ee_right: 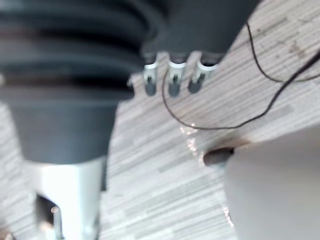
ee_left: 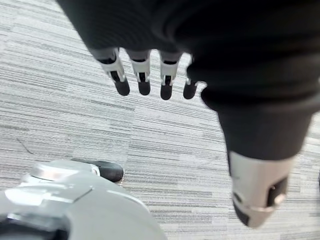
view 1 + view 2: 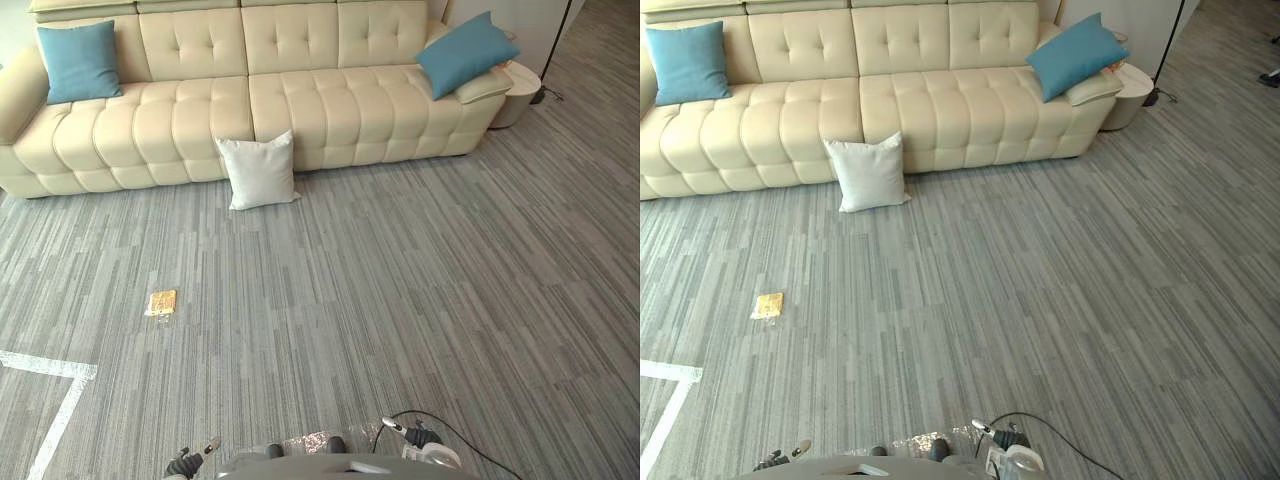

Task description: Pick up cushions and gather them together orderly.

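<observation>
white cushion: your nearest target. The white cushion (image 3: 259, 170) stands on edge on the floor (image 3: 420, 300), leaning against the sofa (image 3: 330, 100) front near the middle seam, face toward you.
blue cushions: left blue cushion (image 3: 79, 61) is upright against the backrest at the sofa's left end. Right blue cushion (image 3: 467, 53) is tilted at the right end, leaning on the beige armrest (image 3: 484, 86).
left hand: left hand (image 2: 143, 82) hangs low over bare floor, fingers straight and relaxed, thumb apart, holding nothing.
right hand: right hand (image 1: 172, 80) also hangs over the floor, fingers loose, nothing in them.
key relation: white cushion is ahead of you and a little to your left, well apart from both hands. It's roughly square, so there's no long axis to line up with. Left hand looks slightly nearer.
step (judged): nothing picked up yet. You'd need to walk toward the sofa before any reach.
clutter: yellow packet (image 3: 161, 302) lies on the floor left of your path.
</observation>
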